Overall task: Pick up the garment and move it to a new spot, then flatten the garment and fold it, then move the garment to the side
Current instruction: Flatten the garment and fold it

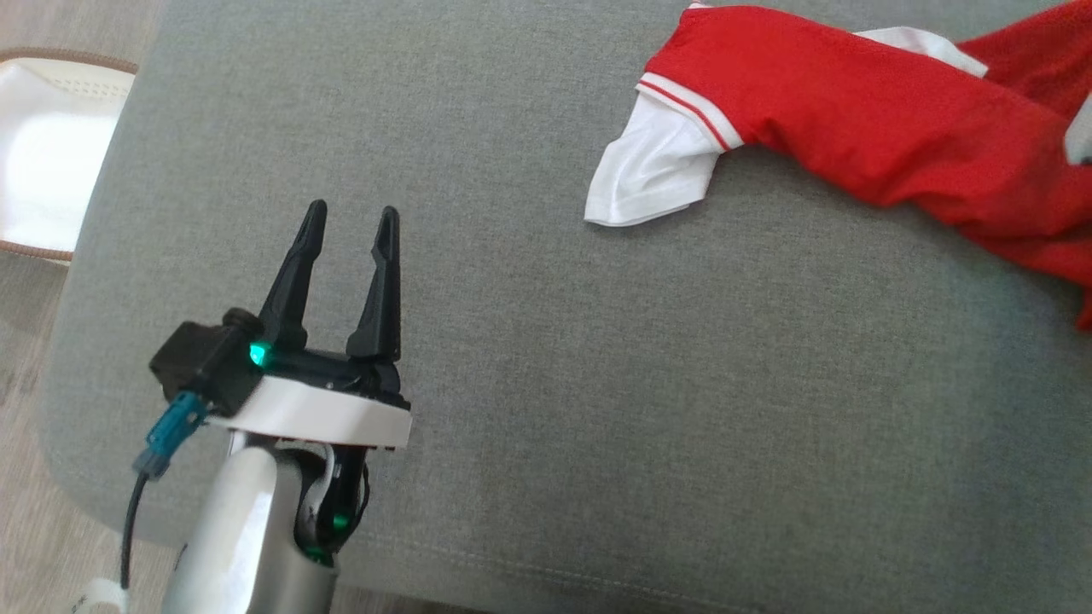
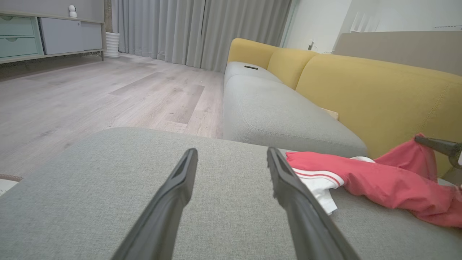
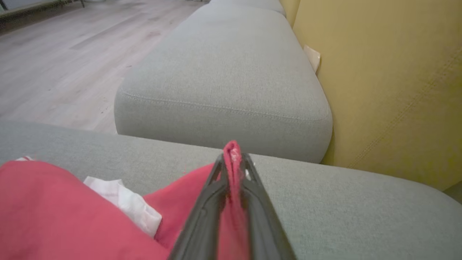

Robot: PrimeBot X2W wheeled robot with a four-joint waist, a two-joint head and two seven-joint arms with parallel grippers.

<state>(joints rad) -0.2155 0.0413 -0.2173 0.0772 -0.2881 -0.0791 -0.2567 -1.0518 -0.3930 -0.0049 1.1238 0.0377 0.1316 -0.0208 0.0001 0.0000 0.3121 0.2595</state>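
A red garment point(image 1: 862, 111) with a white lining and a white-striped hem lies bunched at the upper right of the grey ottoman point(image 1: 546, 384). In the right wrist view my right gripper point(image 3: 232, 159) is shut on a pinched fold of the red garment point(image 3: 54, 213), lifting that edge off the cushion. My left gripper point(image 1: 351, 217) hovers open over the ottoman's left part, well left of the cloth, nothing between its fingers. The left wrist view shows the left gripper point(image 2: 231, 153) open, the garment point(image 2: 379, 177) to its right, and a dark fingertip point(image 2: 438, 144) at the raised red edge.
A white-lined basket with brown trim point(image 1: 51, 153) lies on the wood floor left of the ottoman. Behind the ottoman stands a sofa with grey seats point(image 2: 274, 112) and yellow backrests point(image 2: 379, 94). Curtains point(image 2: 198, 29) and a low cabinet point(image 2: 47, 36) stand across the room.
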